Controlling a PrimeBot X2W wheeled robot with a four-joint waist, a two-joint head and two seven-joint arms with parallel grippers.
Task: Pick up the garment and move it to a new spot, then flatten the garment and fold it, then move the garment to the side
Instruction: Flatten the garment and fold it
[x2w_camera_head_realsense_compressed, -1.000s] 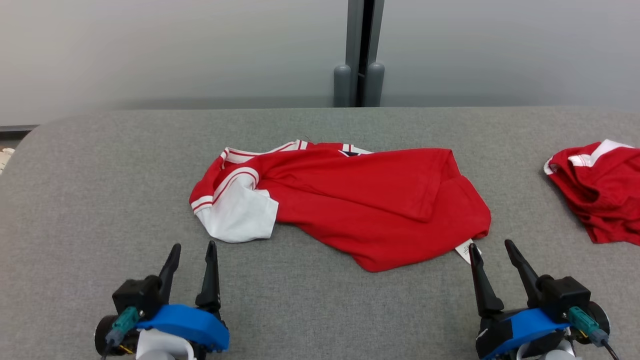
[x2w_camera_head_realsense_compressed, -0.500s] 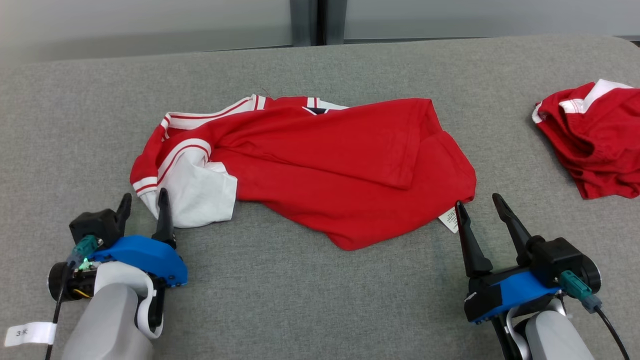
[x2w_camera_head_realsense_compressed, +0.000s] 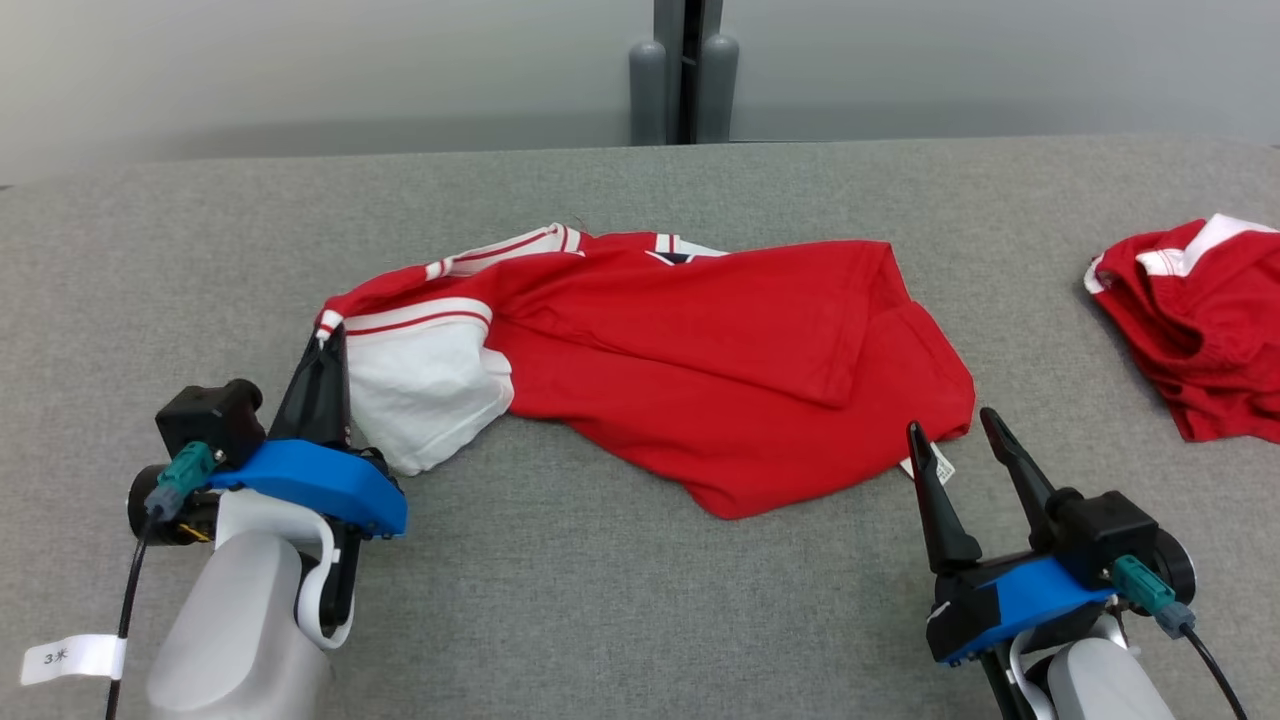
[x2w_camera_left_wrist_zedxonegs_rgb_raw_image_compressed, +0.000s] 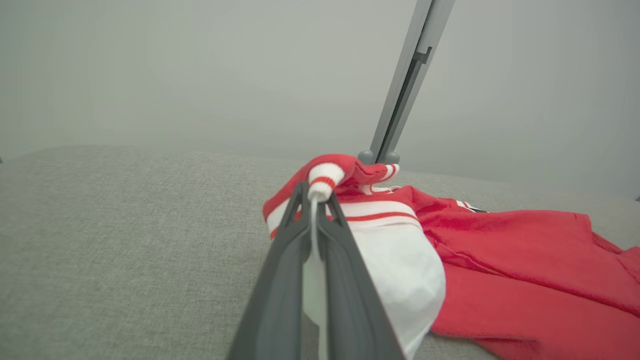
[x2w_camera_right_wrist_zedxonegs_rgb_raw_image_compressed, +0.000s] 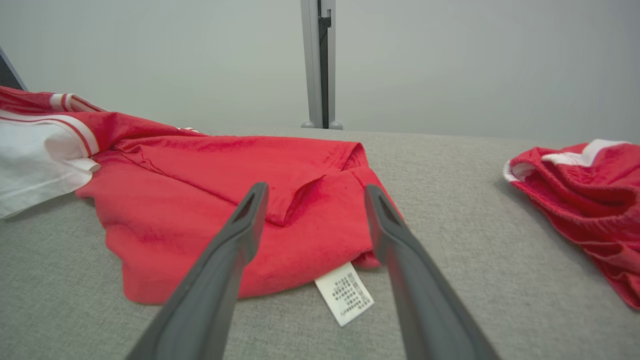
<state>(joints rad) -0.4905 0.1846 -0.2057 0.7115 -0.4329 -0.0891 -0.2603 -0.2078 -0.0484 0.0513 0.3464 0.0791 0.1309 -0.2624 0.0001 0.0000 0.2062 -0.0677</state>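
Observation:
A red garment (x2w_camera_head_realsense_compressed: 700, 350) with white sleeves and striped cuffs lies crumpled on the grey table (x2w_camera_head_realsense_compressed: 600, 600). My left gripper (x2w_camera_head_realsense_compressed: 328, 340) is shut on the striped cuff of its white sleeve (x2w_camera_left_wrist_zedxonegs_rgb_raw_image_compressed: 322, 182), lifting that corner slightly. In the left wrist view the cuff sticks out between the closed fingertips of the left gripper (x2w_camera_left_wrist_zedxonegs_rgb_raw_image_compressed: 315, 192). My right gripper (x2w_camera_head_realsense_compressed: 950, 430) stands open just short of the garment's near right corner, beside the white care label (x2w_camera_right_wrist_zedxonegs_rgb_raw_image_compressed: 345, 294). The right wrist view shows the red garment (x2w_camera_right_wrist_zedxonegs_rgb_raw_image_compressed: 225, 200) ahead of the spread right gripper (x2w_camera_right_wrist_zedxonegs_rgb_raw_image_compressed: 312, 192).
A second red and white garment (x2w_camera_head_realsense_compressed: 1200, 320) lies bunched at the table's right edge, also in the right wrist view as a red and white garment (x2w_camera_right_wrist_zedxonegs_rgb_raw_image_compressed: 580, 190). A grey post (x2w_camera_head_realsense_compressed: 683, 70) stands behind the table against a pale wall.
My left gripper reached the sleeve, shut on its striped cuff and raised it. The right gripper stays open by the label. The head camera shifted between frames.

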